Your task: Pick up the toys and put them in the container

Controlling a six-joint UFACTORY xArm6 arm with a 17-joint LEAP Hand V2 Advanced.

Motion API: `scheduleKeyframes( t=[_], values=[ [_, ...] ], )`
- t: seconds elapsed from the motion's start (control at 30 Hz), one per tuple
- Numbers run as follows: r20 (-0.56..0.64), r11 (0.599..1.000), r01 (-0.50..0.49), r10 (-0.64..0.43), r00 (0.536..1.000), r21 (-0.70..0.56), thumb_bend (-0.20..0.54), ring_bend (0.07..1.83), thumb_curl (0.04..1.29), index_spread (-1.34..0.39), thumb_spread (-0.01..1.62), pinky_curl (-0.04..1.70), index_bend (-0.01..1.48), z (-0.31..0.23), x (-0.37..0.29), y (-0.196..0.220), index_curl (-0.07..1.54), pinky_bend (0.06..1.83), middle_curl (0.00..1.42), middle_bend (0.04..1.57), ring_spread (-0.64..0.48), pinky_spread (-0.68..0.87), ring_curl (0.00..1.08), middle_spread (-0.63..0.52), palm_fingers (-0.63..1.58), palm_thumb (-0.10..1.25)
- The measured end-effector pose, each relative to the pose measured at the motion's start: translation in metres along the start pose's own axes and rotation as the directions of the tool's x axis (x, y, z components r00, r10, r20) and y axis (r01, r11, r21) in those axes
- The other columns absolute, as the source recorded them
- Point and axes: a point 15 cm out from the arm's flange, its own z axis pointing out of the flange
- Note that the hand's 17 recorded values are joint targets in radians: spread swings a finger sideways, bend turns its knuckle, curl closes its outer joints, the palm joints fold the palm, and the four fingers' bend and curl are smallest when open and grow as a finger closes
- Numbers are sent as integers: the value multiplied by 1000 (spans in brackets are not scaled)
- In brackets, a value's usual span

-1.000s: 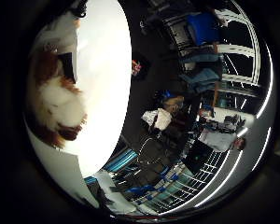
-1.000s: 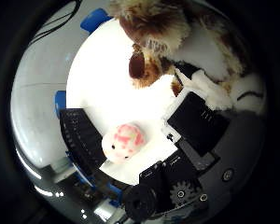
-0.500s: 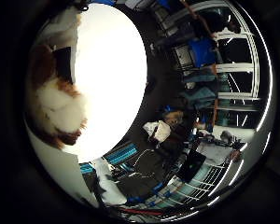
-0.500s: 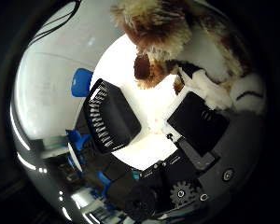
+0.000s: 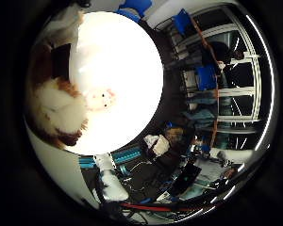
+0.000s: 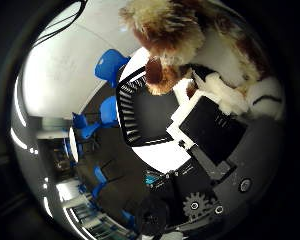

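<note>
My hand (image 6: 214,131) is shut on a fluffy brown and white plush dog (image 6: 176,31), which fills the area close to the palm; its white and black fingers press into the fur. The same plush dog (image 5: 60,109) also shows in the little finger side view. Beneath the dog's hanging brown ear lies a black slotted container (image 6: 146,116), standing on the round white table (image 5: 132,66). A small white and pink toy (image 5: 100,99) lies on the table beside the held dog.
Blue chairs (image 6: 109,67) stand on the floor beyond the table's edge. Farther off are windows with white frames (image 5: 236,94) and a cluttered desk area (image 5: 179,146).
The hand has carried the plush dog across the table: the black container now sits under the dog. The small pink toy has left the thumb side view and shows in the other.
</note>
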Motion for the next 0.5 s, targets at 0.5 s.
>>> scheduleKeyframes(
  t=[0.5],
  values=[
    [51, 990, 70, -77, 996, 120, -19, 1345, 760, -319, 802, 1162, 922, 5, -94, -35, 999, 1185, 1115, 1121, -253, -218, 867, -254, 1067, 1049]
  ],
)
